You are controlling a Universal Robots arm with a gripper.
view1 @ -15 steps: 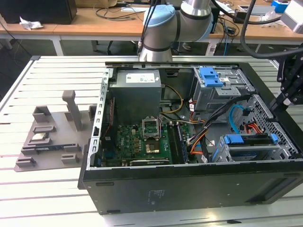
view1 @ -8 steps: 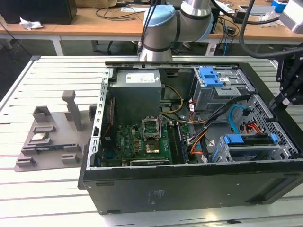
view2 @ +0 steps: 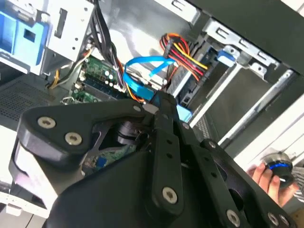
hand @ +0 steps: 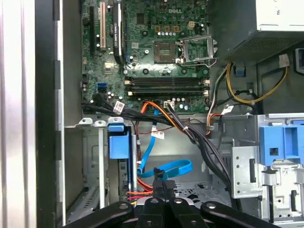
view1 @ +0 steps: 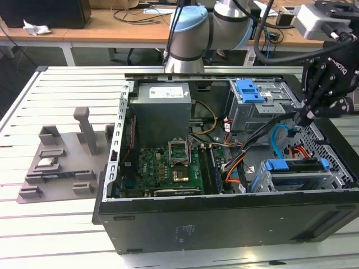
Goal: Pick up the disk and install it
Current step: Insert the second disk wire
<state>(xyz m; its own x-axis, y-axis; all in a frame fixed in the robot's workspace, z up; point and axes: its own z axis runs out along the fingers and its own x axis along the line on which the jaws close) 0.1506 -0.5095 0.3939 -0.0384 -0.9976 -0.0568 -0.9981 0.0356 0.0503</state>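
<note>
Your disk (view1: 297, 178) sat in the drive bay at the front corner of the open computer case (view1: 224, 224), on the exterior view's right, its blue bracket (view1: 277, 165) facing up; in the first wrist view the bracket (hand: 118, 142) stood edge-on beside the bundled wires (hand: 156, 118). Your gripper (view1: 303, 117) hung above the case between that bay and the other blue-latched bay, close by the blue cable (view1: 276, 137). Its jaws were drawn together in both wrist views, tips meeting just beside the cable (hand: 166, 168), with nothing held. The case rested on the slatted tabletop (view1: 56, 224), beside a grey holder (view1: 61, 162).
</note>
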